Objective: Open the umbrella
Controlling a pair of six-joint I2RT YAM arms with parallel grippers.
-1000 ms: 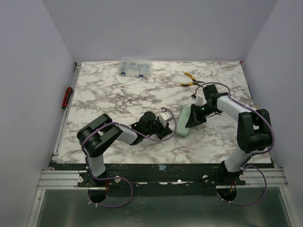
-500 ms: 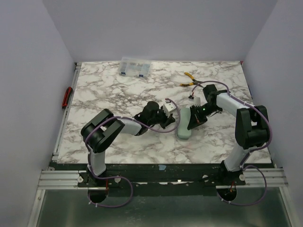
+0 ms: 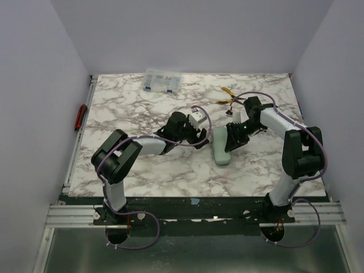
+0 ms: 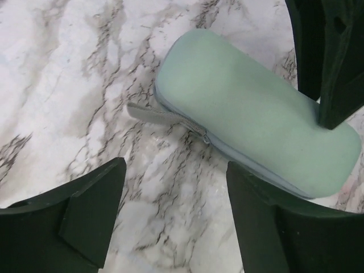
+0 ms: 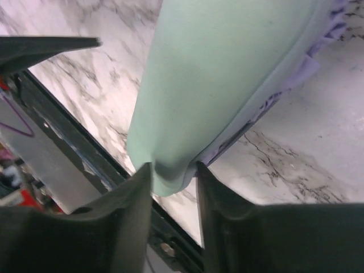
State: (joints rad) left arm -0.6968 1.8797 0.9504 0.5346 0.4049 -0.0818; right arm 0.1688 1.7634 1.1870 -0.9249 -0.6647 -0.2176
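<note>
The umbrella (image 5: pixel 321 57) shows only as a fringe of lavender fabric poking from the open seam of a mint-green case (image 3: pixel 220 150), which lies on the marble table (image 3: pixel 136 108). Whether every part of the case rests flat I cannot tell. The right gripper (image 3: pixel 233 138) is at the case's far right end; from its own camera the two dark fingers (image 5: pixel 128 219) are apart, one on each side of the tapered tip of the case, the green fabric between them. Along the case's left side runs a zip, and a grey pull tab (image 4: pixel 152 114) sticks out from it onto the marble. The left gripper (image 3: pixel 200 140) hangs just beside that side of the case, not touching it — its jaws are spread wide with bare marble between them, the tab lying beyond the gap. Past the case, behind the right gripper, lie yellow-handled pliers (image 3: pixel 227 95). Well away from the case to its far left, at the back edge of the table, sits a clear box (image 3: pixel 162 80).
</note>
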